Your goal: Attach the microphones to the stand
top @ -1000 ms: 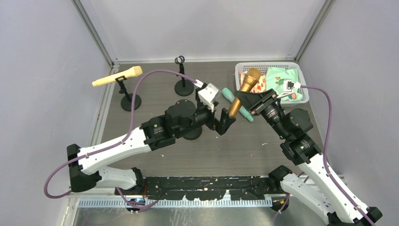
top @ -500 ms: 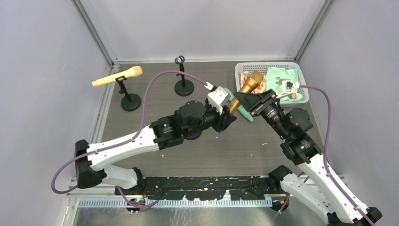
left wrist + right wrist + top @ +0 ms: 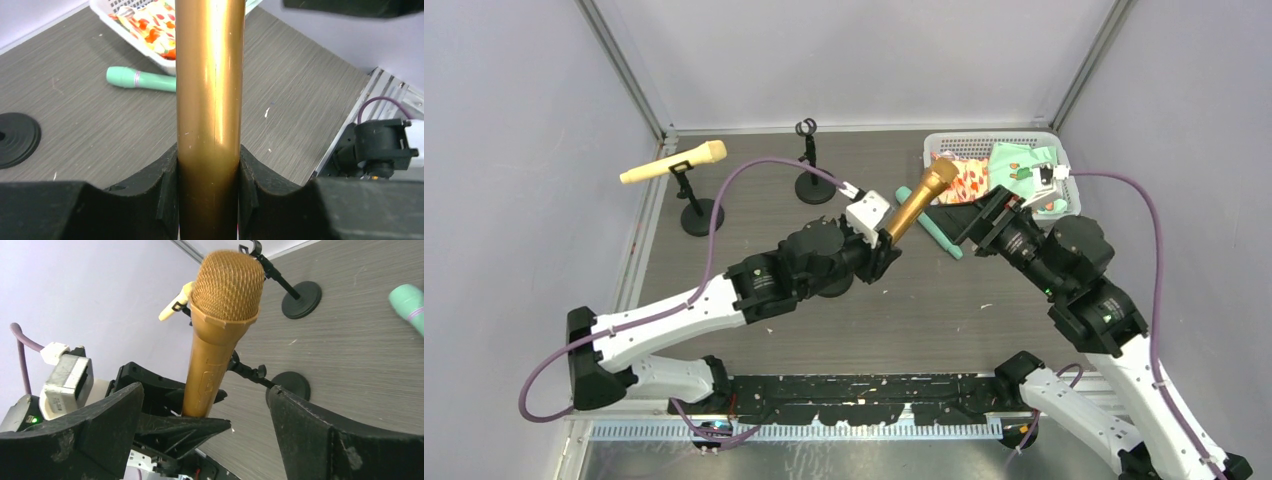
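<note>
Golden-brown microphone [image 3: 921, 200] pinched low by left end effector [image 3: 887, 243], up off counter [image 3: 904, 320]. Right end effector [image 3: 972, 222] spread wide, clear of it. Looks like carry-to-stand step (cream microphone [image 3: 674, 162] already clipped); next: line handle up with clip of empty stand [image 3: 811, 160]

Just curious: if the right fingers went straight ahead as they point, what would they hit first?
Most likely the golden microphone, gripped by the left fingers, right in front; depth is unclear.
</note>
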`<state>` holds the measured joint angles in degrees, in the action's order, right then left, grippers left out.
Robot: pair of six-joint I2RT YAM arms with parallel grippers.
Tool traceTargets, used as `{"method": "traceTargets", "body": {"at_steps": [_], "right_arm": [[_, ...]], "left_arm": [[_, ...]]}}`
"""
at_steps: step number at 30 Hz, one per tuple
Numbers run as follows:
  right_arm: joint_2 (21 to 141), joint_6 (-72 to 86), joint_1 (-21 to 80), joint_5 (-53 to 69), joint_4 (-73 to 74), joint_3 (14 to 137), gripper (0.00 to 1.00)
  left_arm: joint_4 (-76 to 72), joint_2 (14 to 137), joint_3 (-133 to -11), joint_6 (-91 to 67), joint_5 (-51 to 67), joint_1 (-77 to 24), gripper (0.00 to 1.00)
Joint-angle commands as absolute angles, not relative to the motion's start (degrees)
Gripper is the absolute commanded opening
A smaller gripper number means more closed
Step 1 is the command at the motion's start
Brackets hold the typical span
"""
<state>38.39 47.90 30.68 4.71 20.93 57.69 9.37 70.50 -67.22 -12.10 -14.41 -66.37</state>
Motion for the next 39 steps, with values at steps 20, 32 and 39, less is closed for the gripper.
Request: {"method": "traceTargets", "body": {"at_steps": [20, 32, 39], "right_arm": [[50.2, 36.1, 30.8, 32.5, 37.4, 71.4, 1.0], [50.5, 34.1, 30.8, 36.0, 33.4, 71.2, 0.98], [52.1, 32.9, 30.8, 38.4, 32.9, 71.0, 0.9]], "left_arm": [[18.5, 48.4, -53.9, -1.9, 3.1, -64.5, 0.0], [18.6, 49.2, -55.9, 9.6, 4.7, -64.5, 0.0], [17.9, 54.9, -59.4, 16.3, 6.6, -64.5, 0.0]]}}
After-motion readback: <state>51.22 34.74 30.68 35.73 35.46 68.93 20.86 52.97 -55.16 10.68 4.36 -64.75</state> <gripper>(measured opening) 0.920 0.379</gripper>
